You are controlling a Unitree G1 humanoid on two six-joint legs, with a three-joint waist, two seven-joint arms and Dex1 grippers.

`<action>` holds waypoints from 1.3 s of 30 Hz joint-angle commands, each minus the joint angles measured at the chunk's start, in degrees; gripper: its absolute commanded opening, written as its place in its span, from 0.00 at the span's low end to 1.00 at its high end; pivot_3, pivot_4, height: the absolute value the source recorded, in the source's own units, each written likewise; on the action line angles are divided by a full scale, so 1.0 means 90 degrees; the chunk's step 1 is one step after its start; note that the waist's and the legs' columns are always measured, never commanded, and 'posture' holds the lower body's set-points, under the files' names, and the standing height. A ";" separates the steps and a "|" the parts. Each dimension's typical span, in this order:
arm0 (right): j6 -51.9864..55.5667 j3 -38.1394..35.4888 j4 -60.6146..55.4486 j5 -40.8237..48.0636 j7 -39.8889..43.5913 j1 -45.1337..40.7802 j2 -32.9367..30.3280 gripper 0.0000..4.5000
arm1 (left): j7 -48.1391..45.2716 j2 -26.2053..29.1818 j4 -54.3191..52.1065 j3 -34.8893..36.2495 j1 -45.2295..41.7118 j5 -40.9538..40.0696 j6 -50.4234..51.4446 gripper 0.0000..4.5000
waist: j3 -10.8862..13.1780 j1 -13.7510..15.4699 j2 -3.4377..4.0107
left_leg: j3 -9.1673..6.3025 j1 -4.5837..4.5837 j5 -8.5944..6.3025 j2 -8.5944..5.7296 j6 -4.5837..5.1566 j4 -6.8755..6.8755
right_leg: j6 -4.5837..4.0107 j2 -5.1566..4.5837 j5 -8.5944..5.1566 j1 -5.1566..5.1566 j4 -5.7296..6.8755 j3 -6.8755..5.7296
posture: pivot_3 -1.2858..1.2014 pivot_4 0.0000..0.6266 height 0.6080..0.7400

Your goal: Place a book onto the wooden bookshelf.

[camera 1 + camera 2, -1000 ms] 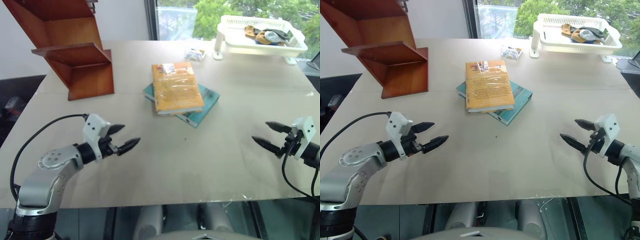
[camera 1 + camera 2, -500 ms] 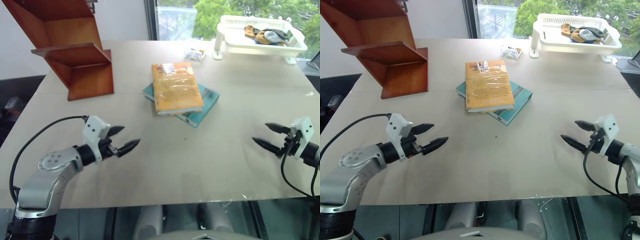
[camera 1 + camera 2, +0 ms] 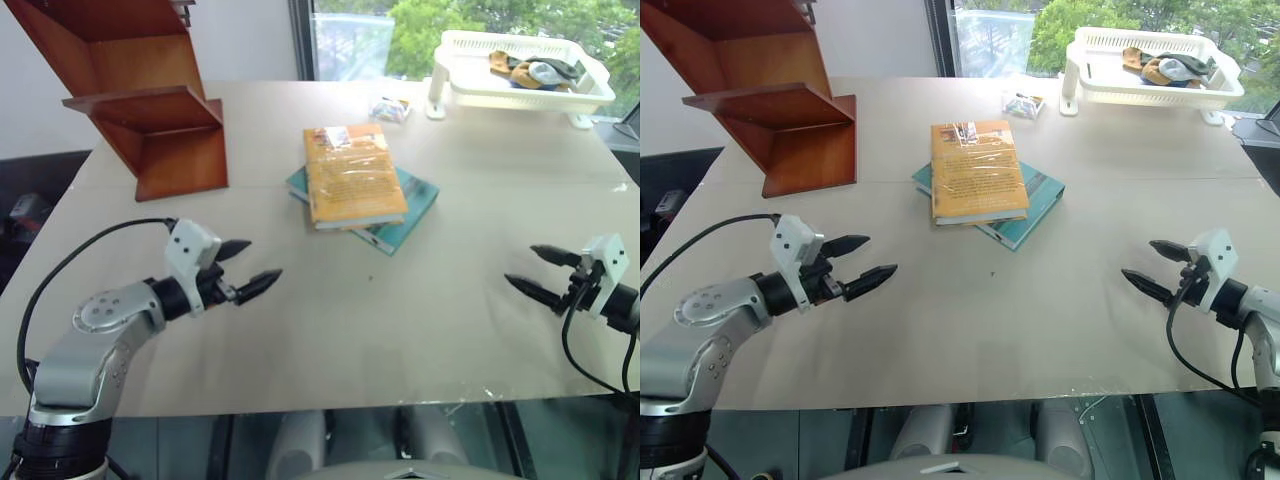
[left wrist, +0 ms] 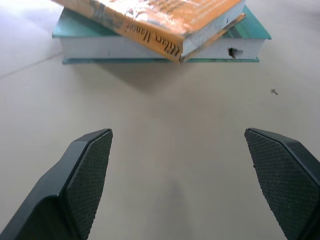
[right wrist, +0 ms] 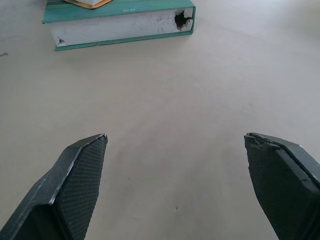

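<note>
Far left of the pale grey table (image 3: 330, 330): reddish-brown polished wooden bookshelf (image 3: 140, 110) with slanted sides, tiers bare; near it, left end effector (image 3: 250, 272), black fingers spread wide, empty, above the table and aimed at the stack. Centre: orange-yellow glossy paperback book (image 3: 352, 173) lying flat atop a teal-green book (image 3: 405, 205), well apart from both arms; right edge: right end effector (image 3: 538, 272), fingers likewise apart, empty. Step judged: approach before pickup; next move calls for reaching the orange book's edge and lifting it alone.
</note>
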 commanded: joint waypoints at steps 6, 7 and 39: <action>-0.0122 -0.0130 -0.0075 0.0013 -0.0034 -0.0106 -0.0085 1.00 | -0.0214 0.0154 0.0000 0.0087 -0.0152 -0.0060 -0.0149 0.99 | 0.0000 -0.0001 0.0000 | 0.0000 0.0000 0.0000 0.0001 0.0000 0.0000 | 0.0000 0.0001 0.0000 -0.0001 0.0001 0.0000 | 0.52 0.24 1.00; -0.0121 -0.0130 -0.0085 0.0012 -0.0038 -0.0103 -0.0083 1.00 | -0.0228 0.0159 0.0010 0.0089 -0.0154 -0.0057 -0.0160 0.99 | 0.0000 -0.0001 0.0000 | 0.0001 0.0000 0.0000 0.0001 0.0000 0.0000 | 0.0000 0.0000 0.0000 0.0000 0.0000 0.0000 | 0.52 0.24 1.00; -0.0441 0.1010 0.5674 -0.1103 -0.1392 -0.6137 0.2473 1.00 | -0.2483 0.2307 0.1047 0.3751 0.0613 -0.1408 0.0786 0.99 | 0.0023 -0.0297 -0.0003 | 0.0036 -0.0015 0.0019 0.0011 -0.0035 -0.0064 | -0.0004 -0.0006 -0.0001 -0.0051 -0.0014 0.0015 | 0.52 0.24 1.00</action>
